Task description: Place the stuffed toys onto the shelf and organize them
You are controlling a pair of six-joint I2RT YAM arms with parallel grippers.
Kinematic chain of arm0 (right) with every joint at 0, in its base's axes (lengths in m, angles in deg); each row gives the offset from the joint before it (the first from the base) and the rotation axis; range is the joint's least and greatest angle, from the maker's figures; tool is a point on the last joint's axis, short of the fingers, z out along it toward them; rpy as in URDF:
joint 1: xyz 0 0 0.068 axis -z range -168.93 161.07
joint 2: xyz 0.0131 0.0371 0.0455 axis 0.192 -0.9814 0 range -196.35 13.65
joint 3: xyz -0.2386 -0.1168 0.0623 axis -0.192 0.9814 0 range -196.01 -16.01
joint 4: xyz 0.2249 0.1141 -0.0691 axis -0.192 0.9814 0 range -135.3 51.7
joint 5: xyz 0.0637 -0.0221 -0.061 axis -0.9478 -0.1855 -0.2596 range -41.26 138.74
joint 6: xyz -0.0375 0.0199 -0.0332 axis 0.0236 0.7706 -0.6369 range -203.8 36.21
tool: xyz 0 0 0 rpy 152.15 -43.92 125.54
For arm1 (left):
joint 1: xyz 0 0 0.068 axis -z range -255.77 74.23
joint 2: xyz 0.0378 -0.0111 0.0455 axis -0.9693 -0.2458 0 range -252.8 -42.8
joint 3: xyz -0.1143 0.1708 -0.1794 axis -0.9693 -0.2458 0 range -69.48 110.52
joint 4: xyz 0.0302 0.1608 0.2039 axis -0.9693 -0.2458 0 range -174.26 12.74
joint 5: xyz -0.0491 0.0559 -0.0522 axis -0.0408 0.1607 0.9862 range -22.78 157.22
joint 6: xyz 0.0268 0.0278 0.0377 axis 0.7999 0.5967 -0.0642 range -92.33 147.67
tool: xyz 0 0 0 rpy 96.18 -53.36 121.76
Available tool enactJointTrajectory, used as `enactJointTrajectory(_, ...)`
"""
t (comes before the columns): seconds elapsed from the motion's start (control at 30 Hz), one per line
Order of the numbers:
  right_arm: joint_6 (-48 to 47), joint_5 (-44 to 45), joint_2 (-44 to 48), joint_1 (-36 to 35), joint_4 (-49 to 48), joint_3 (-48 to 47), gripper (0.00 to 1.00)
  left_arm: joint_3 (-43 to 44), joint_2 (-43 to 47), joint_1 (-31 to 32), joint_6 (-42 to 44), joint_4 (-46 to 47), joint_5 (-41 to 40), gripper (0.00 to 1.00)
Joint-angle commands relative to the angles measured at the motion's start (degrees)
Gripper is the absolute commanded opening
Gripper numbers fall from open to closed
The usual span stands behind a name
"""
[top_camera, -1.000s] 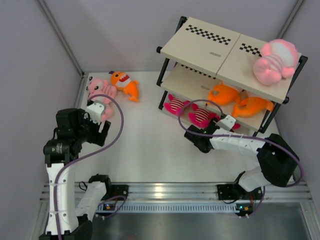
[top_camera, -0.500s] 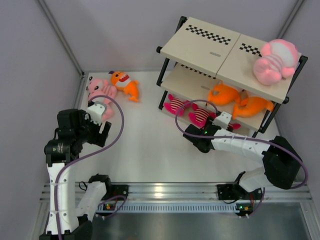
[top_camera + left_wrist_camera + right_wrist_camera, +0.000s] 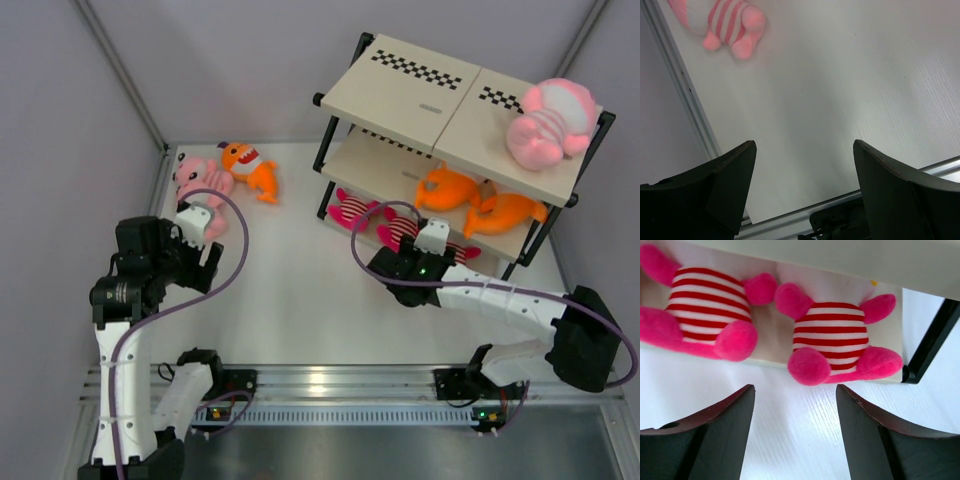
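The shelf (image 3: 440, 105) stands at the back right. One pale-pink striped toy (image 3: 545, 125) lies on its top board and two orange fish (image 3: 447, 188) on the middle board. Small magenta striped toys (image 3: 350, 210) lie side by side on the bottom board, two of them close ahead in the right wrist view (image 3: 832, 337). My right gripper (image 3: 795, 390) hangs open and empty just in front of them (image 3: 392, 262). On the floor at the back left lie a pink striped toy (image 3: 195, 180) and an orange fish (image 3: 250, 168). My left gripper (image 3: 205, 262) is open and empty, short of the pink toy (image 3: 725, 20).
The left wall and its metal floor rail (image 3: 685, 95) run close beside my left gripper. A black shelf leg (image 3: 930, 345) stands just right of the magenta toys. The aluminium base rail (image 3: 330, 385) crosses the near edge.
My right wrist has shifted left and a little nearer the shelf's bottom board, its jaws slightly wider. The left arm and all toys have stayed put.
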Motion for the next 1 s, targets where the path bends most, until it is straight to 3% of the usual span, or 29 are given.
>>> enactJointTrajectory(0.0, -8.0, -1.5, -0.2, -2.3, -3.3, -5.0, 0.66, -0.2, -0.9, 0.3, -0.3, -0.2, 1.3, 0.85)
enactJointTrajectory(0.33, -27.1, -5.3, 0.1, -9.7, -13.0, -6.8, 0.68, -4.8, -11.4, 0.2, 0.7, 6.7, -2.5, 0.84)
enactJointTrajectory(0.6, -41.5, -17.0, 7.9, -10.2, -33.0, -0.3, 0.70, 5.5, -33.1, 0.2, -2.1, 14.7, -7.3, 0.78)
enactJointTrajectory(0.8, -47.4, -21.1, 10.7, -10.3, -37.8, 2.1, 0.74, 7.6, -46.7, 0.3, -3.2, 23.3, -19.1, 0.74)
enactJointTrajectory(0.97, -51.2, -22.2, 10.2, -10.3, -40.1, 3.0, 0.74, 10.0, -51.9, -0.9, -3.6, 27.2, -20.0, 0.74)
